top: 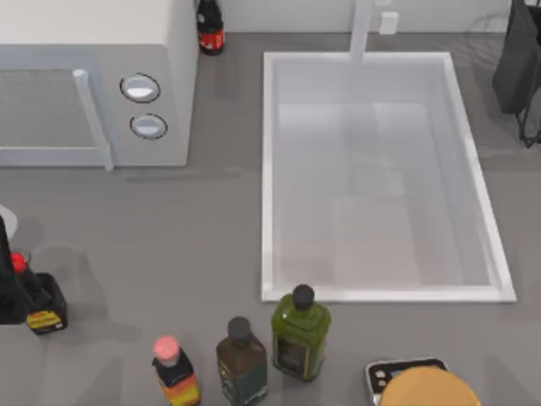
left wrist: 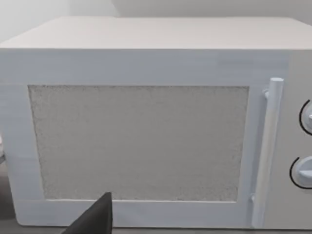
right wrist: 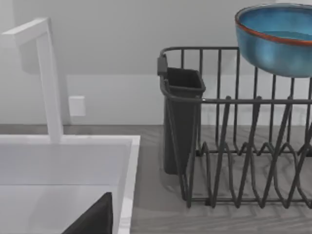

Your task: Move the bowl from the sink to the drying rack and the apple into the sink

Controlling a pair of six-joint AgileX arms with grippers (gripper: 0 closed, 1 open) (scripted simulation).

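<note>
Observation: the sink (top: pixel 269 169) holds nothing, and its faucet (top: pixel 362 30) stands at the far rim. The bowl (right wrist: pixel 279 39) is up at the top rail of the drying rack (right wrist: pixel 234 146), beyond the rack's dark cutlery holder (right wrist: pixel 181 117). Whether it rests on the wires or hangs just clear of them cannot be told. The apple's whereabouts cannot be established.

The right gripper (right wrist: pixel 92 217) is near the sink's corner and faces the rack. Whether it is released or clenched cannot be told. The right arm (top: pixel 520 68) sits at the table's far right. The left gripper (left wrist: pixel 92 217) faces the microwave (left wrist: pixel 146 141) door, its state equally undetermined. The left arm (top: pixel 7 279) is at the left edge, touching or just beside a red-capped bottle (top: pixel 38 304).

Risks, as judged: the bowl sits high and not down among the tines, so a careless release or a nudge could tip it off the rail. Any left-arm movement could topple the adjacent bottle. The green bottle (top: pixel 300 331) stands near the sink's near rim and is exposed to a low reach.
</note>
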